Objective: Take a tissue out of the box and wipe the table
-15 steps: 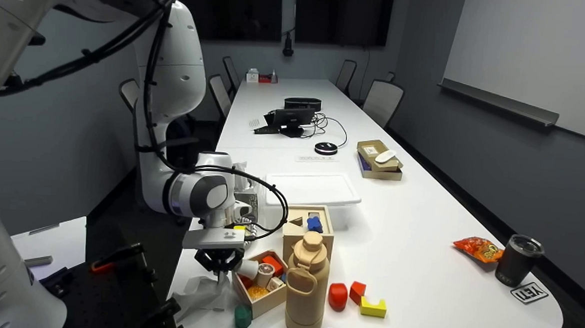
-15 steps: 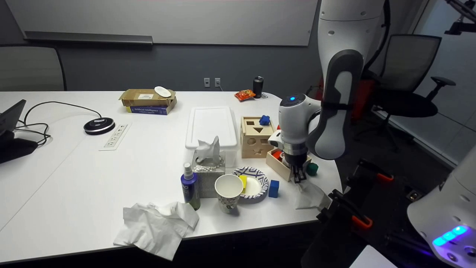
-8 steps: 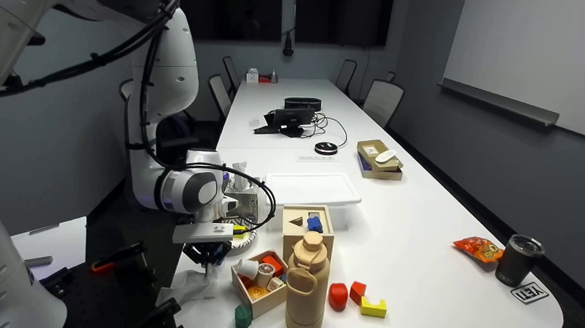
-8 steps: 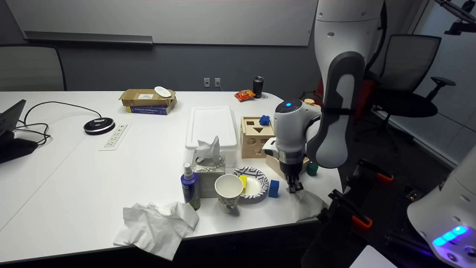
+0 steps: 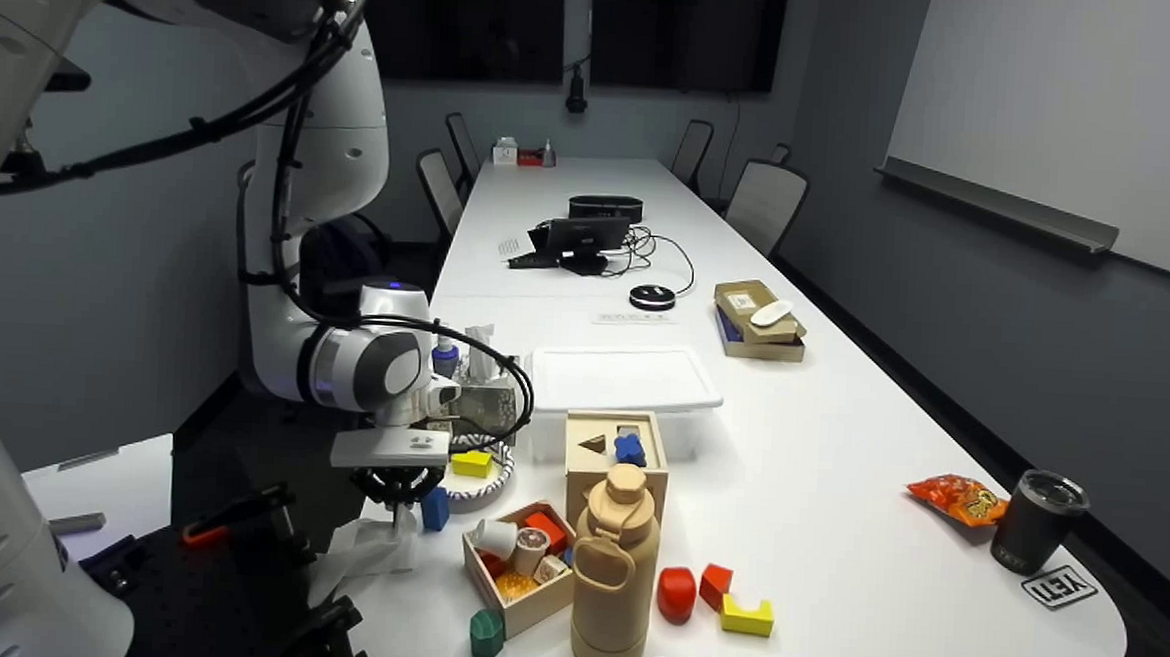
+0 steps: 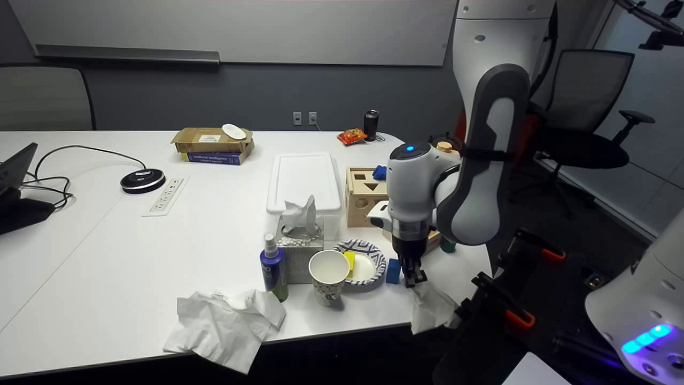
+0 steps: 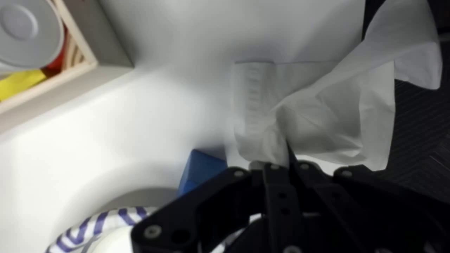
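My gripper [image 7: 287,158] is shut on a white tissue [image 7: 323,116], pinched at one bunched spot. In both exterior views the gripper [image 5: 397,509] [image 6: 416,280] is low over the white table [image 5: 840,432] [image 6: 214,224], beside a blue block [image 6: 393,271]. The tissue [image 5: 363,552] [image 6: 432,309] trails from the fingertips over the tabletop, and part of it reaches past the table edge. The silver tissue box [image 6: 303,262] stands upright with another tissue [image 6: 300,216] sticking out of its top. The box is partly hidden in an exterior view [image 5: 489,411].
A patterned plate [image 6: 364,264], a paper cup [image 6: 327,275] and a spray bottle [image 6: 273,270] stand near the box. A crumpled tissue [image 6: 227,329] hangs over the edge. A wooden tray of blocks [image 5: 522,571], a tan bottle [image 5: 615,580] and a shape-sorter box [image 5: 617,450] are close by.
The gripper has slid the tissue along the table, away from the wooden tray and toward the table edge beside the blue block. The plate and blue block show more in an exterior view.
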